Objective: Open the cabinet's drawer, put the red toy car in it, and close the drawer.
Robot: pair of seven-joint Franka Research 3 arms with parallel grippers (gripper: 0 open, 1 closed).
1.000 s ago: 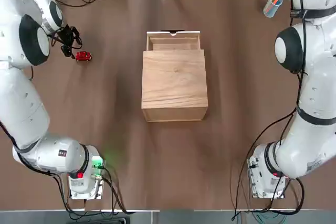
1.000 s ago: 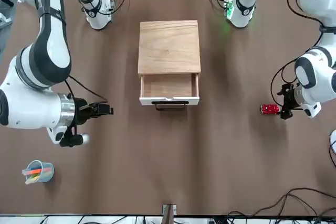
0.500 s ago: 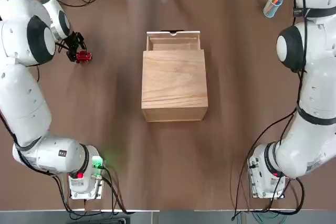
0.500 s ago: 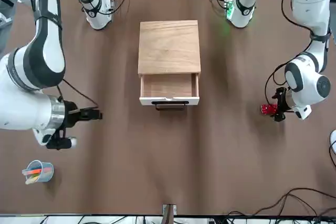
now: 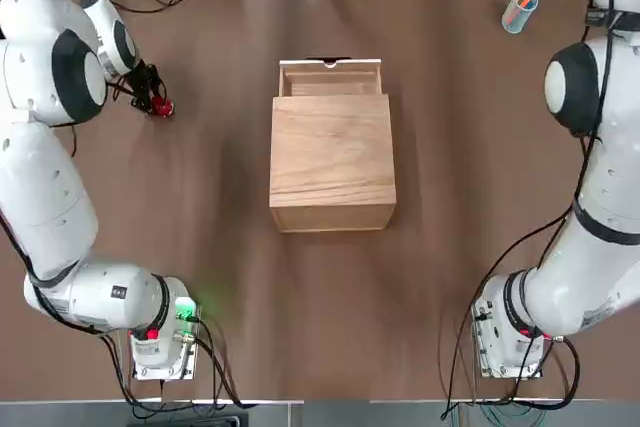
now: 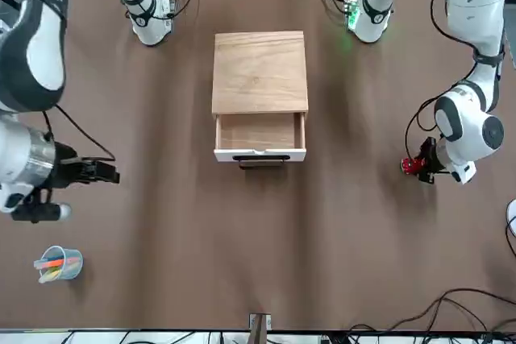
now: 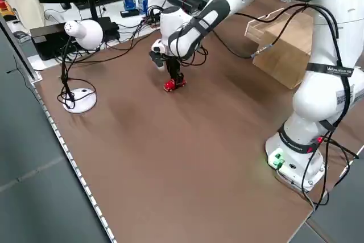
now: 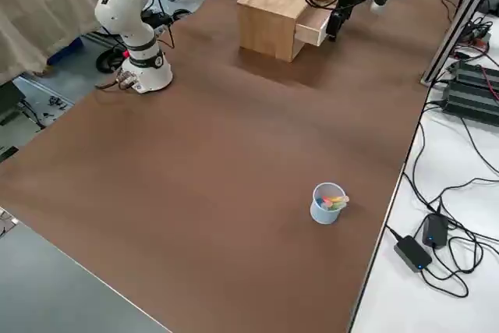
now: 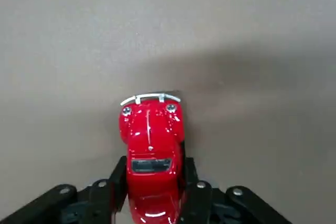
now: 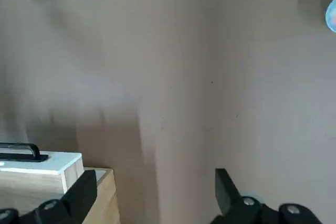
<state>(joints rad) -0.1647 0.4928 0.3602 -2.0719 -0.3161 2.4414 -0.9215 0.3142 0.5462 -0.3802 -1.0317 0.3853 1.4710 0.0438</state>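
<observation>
At the table's far left, locate your left gripper (image 9: 155,182): its two fingers stand on opposite sides of the red toy car (image 9: 150,145), pinching it. The car's front end projects beyond the fingertips. Moving right, you find the cabinet (image 5: 333,152) near the middle of the table (image 5: 200,197), well apart from the car. Its drawer (image 6: 258,130) stands partly extended toward the far side, with the black handle (image 6: 261,159) on its far face. At far right, note the pale-blue cup (image 5: 520,14) containing coloured items. Your right gripper (image 10: 156,179) is raised over the table's right side, fingers spread and holding nothing.
</observation>
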